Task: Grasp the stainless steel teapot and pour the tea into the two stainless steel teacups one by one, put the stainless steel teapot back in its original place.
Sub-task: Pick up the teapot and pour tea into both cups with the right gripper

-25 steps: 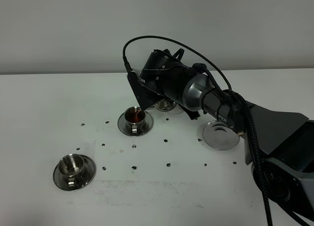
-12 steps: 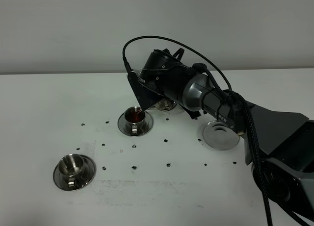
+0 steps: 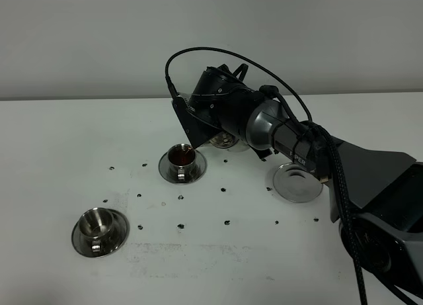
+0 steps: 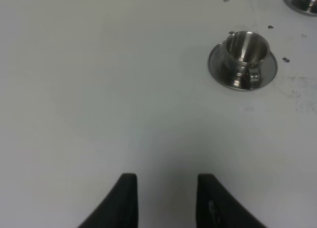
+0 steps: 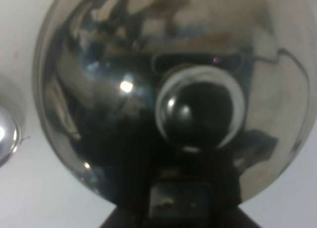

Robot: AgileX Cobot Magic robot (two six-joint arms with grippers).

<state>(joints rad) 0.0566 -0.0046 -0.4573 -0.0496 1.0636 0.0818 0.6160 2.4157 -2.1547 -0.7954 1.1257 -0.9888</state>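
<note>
My right gripper (image 3: 198,131) reaches across the middle and is shut on the stainless steel teapot (image 3: 223,142), which is tilted with its spout over the far teacup (image 3: 181,166). That cup holds dark reddish-brown tea (image 3: 178,157) and stands on its saucer. The second teacup (image 3: 98,227) is empty on its saucer at the front left; it also shows in the left wrist view (image 4: 246,49). The teapot's own saucer (image 3: 298,182) is bare at the right. In the right wrist view the teapot (image 5: 109,89) fills the picture, with its lid knob (image 5: 200,112) in the middle. My left gripper (image 4: 166,198) is open and empty over bare table.
Several small dark specks (image 3: 180,197) dot the white table (image 3: 59,153) around the cups. The right arm (image 3: 310,153) and its cable span the right half. A grey wall stands behind the table's far edge.
</note>
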